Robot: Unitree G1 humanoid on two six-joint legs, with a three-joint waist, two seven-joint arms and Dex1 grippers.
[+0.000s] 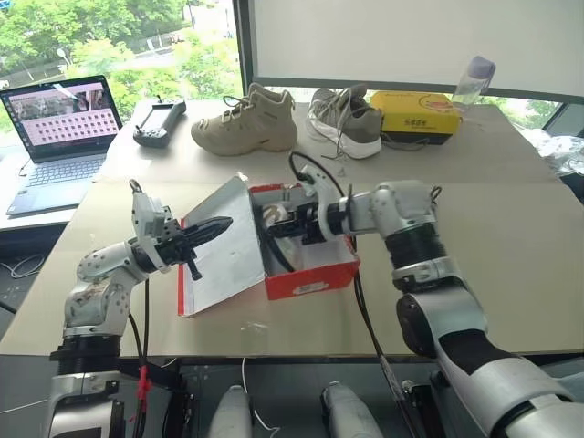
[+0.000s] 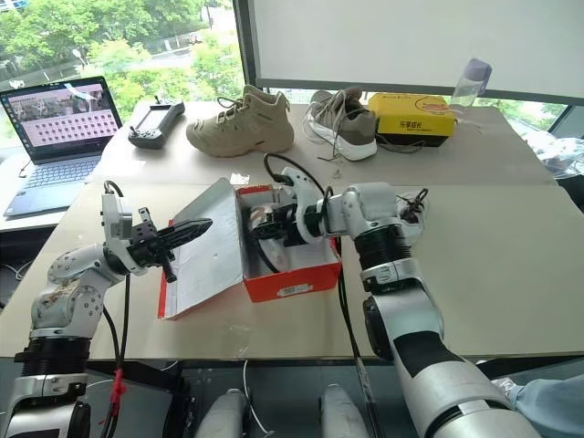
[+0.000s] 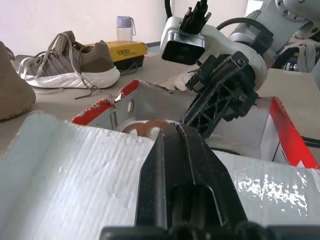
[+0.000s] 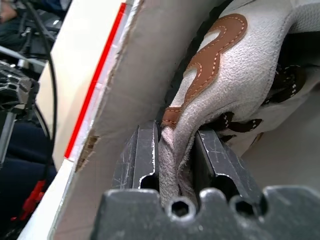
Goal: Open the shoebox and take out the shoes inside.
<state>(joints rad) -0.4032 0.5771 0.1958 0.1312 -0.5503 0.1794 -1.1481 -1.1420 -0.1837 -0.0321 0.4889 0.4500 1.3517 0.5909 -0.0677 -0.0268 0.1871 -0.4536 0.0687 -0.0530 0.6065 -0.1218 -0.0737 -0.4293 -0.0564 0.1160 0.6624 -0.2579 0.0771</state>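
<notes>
You see a shoebox [image 1: 310, 274] of red cardboard with a torn, fibrous edge and a glossy whitish lid lining, a shoe [image 4: 235, 75] of napped white cloth with stitched brown trim, and scuffed matt black fingers [image 4: 216, 165].

We cannot see most of the shoes [image 4: 235, 75]: the right gripper [image 4: 177, 165] pinches one white edge, while the red shoebox [image 1: 315, 278] walls and the arm hide the rest, so we cannot tell whether both shoes sit inside. The open lid [image 1: 224, 251] hides the box's near left wall, and the left gripper [image 1: 208, 228] covers part of the lid. The laptop [image 1: 55, 137] is cut off at the frame's left edge, its screen content too small to read. The yellow box [image 1: 415, 114] lettering is also unreadable.
</notes>
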